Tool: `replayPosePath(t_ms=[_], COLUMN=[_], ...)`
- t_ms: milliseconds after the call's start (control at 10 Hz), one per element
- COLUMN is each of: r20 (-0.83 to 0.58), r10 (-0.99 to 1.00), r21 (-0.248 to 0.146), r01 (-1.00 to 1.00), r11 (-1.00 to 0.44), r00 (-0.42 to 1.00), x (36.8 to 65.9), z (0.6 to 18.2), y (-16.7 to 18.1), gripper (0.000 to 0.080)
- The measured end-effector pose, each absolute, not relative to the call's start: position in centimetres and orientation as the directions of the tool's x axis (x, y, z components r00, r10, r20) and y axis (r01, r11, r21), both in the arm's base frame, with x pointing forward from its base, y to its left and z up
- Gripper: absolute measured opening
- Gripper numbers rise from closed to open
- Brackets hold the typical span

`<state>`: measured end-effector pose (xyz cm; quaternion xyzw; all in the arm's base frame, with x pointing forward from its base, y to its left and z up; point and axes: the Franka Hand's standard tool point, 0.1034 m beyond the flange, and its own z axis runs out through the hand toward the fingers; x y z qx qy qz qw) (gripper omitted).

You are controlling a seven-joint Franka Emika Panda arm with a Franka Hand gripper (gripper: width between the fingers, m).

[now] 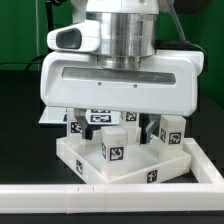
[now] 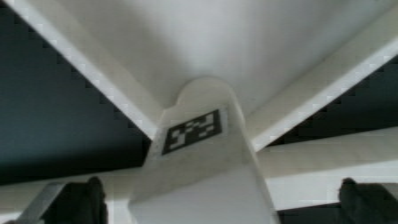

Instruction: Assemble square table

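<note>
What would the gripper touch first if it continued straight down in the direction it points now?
Most likely the tagged white leg directly below the gripper, between its open fingers. It seems to stand on the tabletop. Depth is unclear, so how close it is cannot be told.

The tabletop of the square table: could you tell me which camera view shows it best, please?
The exterior view shows the tabletop best: its raised rim and front tag are visible, with tagged legs standing on it below the gripper. The wrist view shows only close white surfaces and one tag, with no outline.
</note>
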<state>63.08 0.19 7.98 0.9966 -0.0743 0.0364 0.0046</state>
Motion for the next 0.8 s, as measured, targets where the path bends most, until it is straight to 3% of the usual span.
replayPosePath(t_ms=[100, 200, 300, 400, 500, 600, 800], r20=[0.073, 0.073, 0.073, 0.073, 0.073, 0.073, 0.070], r10=[-0.115, -0.082, -0.089, -0.104, -0.123, -0.136, -0.389], r21=[0.007, 0.009, 0.008, 0.007, 0.006, 0.003, -0.019], r01=[-0.116, -0.083, -0.089, -0.105, -0.124, -0.137, -0.389], r11=[-0.993, -0.997, -0.996, -0.994, -0.992, -0.991, -0.921], r00=[0.991, 0.994, 0.993, 0.992, 0.990, 0.988, 0.919], x=[63.09, 63.06, 63.06, 63.07, 63.06, 63.06, 63.03], z=[8.00, 7.97, 7.97, 7.98, 7.97, 7.97, 7.94], y=[0.15, 0.12, 0.12, 0.12, 0.11, 0.10, 0.39], gripper=[0.0627, 0.0482, 0.0482, 0.0342, 0.0285, 0.0285, 0.0285])
